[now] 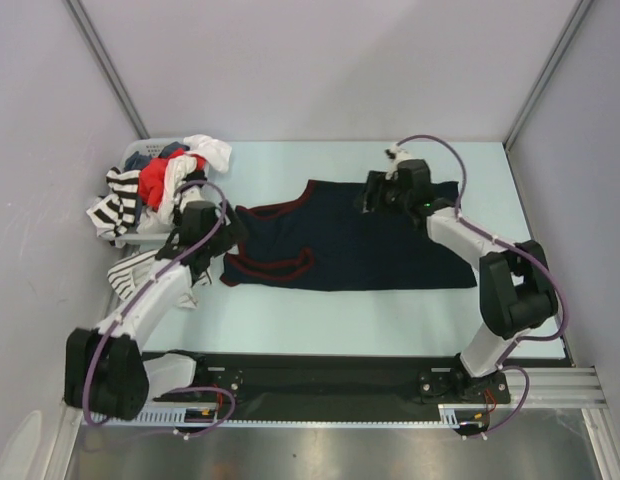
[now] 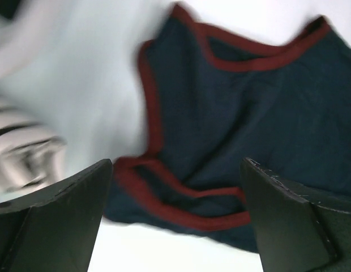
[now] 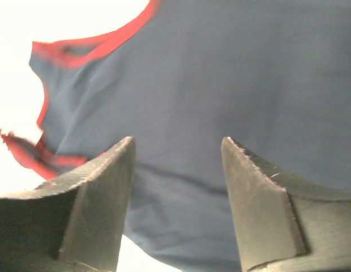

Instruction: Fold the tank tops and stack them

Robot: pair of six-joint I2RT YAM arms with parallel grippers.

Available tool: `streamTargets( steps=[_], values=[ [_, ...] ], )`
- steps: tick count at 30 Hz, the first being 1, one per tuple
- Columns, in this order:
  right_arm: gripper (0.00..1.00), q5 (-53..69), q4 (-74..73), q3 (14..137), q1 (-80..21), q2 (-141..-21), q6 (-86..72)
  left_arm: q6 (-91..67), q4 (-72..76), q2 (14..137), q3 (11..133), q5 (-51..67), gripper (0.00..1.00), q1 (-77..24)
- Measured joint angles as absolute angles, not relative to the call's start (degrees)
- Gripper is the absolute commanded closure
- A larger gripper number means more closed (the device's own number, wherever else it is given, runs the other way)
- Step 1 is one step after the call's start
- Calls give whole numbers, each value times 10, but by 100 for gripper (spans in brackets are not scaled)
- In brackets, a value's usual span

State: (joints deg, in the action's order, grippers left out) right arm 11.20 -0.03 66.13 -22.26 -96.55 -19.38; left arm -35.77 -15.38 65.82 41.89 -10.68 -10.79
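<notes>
The left hand (image 2: 175, 170) is held with its fingers wide apart and nothing between them. It is poised just above the strap end of the navy tank top (image 1: 360, 240), where the maroon trim (image 2: 164, 175) of an armhole is slightly bunched. The right hand (image 3: 178, 147) is likewise parted and empty, and hangs over the far edge of the same garment. The navy tank top is spread on the table (image 1: 290, 320), straps toward the left arm and hem toward the right, not yet folded. The striped tank top (image 1: 130, 268) lies crumpled at the table's left edge beside the left arm, near a basket (image 1: 155, 145) of mixed clothing.

The step in hand is judged to be the start of the first fold of the navy tank top; nothing is stacked yet. For the next move, each hand is to be lowered onto an edge and closed on both cloth layers. The edge is then to be lifted evenly and carried across the garment.
</notes>
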Motion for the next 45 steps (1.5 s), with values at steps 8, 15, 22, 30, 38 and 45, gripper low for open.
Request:
streamTargets(
  steps=[8, 15, 22, 30, 38, 45],
  values=[
    [42, 55, -93, 715, -60, -980, -223, -356, -106, 871, 614, -59, 14, -169],
    [40, 38, -123, 814, 37, -1071, -246, -356, -100, 1101, 833, -10, 19, -189],
    [36, 19, -158, 896, 92, -1177, -261, -360, -126, 1249, 994, 17, 18, -208],
    [37, 15, -175, 1013, 90, -1281, -259, -360, -157, 1347, 1131, 35, 20, -211],
    [43, 16, -180, 1087, 93, -1360, -260, -360, -218, 1440, 1284, 37, 30, -211],
    [44, 23, -174, 1089, 96, -1363, -263, -360, -239, 1466, 1298, 43, 28, -211]
  ],
)
